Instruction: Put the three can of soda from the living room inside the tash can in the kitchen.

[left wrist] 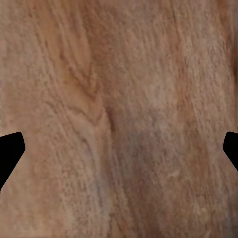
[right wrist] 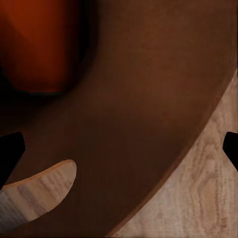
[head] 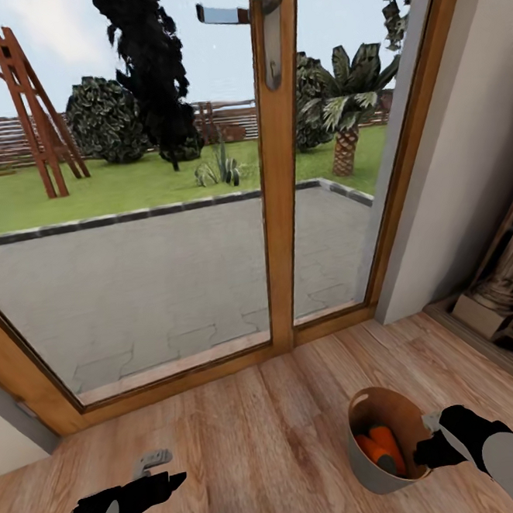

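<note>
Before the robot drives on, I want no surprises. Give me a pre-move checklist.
1. Orange cans in trash can: ok, two lie inside.
2. All three cans in: cannot tell, only two counted.
3. Right gripper hold on the bin rim: cannot tell; it sits at the rim.
4. Left gripper free: ok, open over bare wood floor.
5. Path ahead: not ok, glass door straight in front.

Trash can (head: 366,465): round, pale grey outside, orange-brown inside, upright on wood floor. Two orange soda cans (head: 380,447) inside, lying slantwise; third can possibly hidden.
</note>
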Tool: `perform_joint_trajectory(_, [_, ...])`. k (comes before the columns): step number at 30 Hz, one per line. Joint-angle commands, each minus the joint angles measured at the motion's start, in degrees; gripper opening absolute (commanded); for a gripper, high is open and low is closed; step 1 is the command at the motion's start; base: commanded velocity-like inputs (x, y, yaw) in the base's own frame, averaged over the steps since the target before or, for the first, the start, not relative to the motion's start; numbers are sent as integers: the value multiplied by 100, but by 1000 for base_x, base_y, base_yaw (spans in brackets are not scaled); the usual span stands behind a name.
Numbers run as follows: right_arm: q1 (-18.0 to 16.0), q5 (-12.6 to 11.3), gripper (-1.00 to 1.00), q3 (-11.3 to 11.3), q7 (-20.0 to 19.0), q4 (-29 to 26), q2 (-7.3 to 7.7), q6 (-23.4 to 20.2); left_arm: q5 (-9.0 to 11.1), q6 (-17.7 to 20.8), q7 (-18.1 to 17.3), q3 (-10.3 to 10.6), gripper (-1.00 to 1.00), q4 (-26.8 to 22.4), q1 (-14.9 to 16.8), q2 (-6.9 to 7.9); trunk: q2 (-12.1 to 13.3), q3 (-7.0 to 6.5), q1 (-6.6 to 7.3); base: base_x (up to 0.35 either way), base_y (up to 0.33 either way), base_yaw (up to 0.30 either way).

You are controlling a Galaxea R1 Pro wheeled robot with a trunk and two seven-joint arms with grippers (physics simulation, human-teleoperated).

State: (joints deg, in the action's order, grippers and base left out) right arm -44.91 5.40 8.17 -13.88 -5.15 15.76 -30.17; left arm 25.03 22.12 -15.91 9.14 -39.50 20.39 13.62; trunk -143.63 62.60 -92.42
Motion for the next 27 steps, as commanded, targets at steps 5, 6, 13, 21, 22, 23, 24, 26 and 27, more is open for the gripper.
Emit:
perform_joint_trajectory(5, [0, 2, 100, -2, -1, 4, 4, 2, -1, -4, 6, 0, 100, 1, 0, 0, 7, -111, 13, 0, 0, 0])
perform_joint_trajectory(6, [0, 1, 100, -4, -1, 5, 5, 2, 0, -4, 7, 0, 100, 2, 0, 0, 8, -134, 15, 0, 0, 0])
perform_joint_trajectory(13, [0, 1, 100, 0, -1, 11, -1, 7, 1, -6, 9, 0, 100, 2, 0, 0, 18, -289, 33, 0, 0, 0])
perform_joint_trajectory(21, [0, 3, 100, 0, -58, 57, 3, 170, 1, -14, 9, 0, 100, 2, 0, 0, 28, -466, 54, 0, 0, 0])
perform_joint_trajectory(22, [0, 4, 100, 0, -80, 59, 4, 178, 1, -14, 9, 0, 100, 1, 0, 0, 30, -488, 56, 0, 0, 0])
perform_joint_trajectory(23, [0, 7, 100, 0, -123, 62, 6, 191, 1, -15, 9, 0, 100, 2, 0, 0, 31, -510, 59, 0, 0, 0])
perform_joint_trajectory(24, [0, 8, 100, 0, -139, 63, 8, 195, 1, -15, 9, 0, 100, 2, 0, 0, 32, -532, 62, 0, 0, 0])
perform_joint_trajectory(26, [0, 12, 100, 0, -182, 61, 13, 211, 1, -15, 12, 0, 100, 2, 0, 0, 35, -577, 67, 0, 0, 0])
perform_joint_trajectory(27, [0, 12, 100, 0, -186, 61, 13, 218, 1, -15, 13, 0, 100, 2, 0, 0, 37, -599, 69, 0, 0, 0])
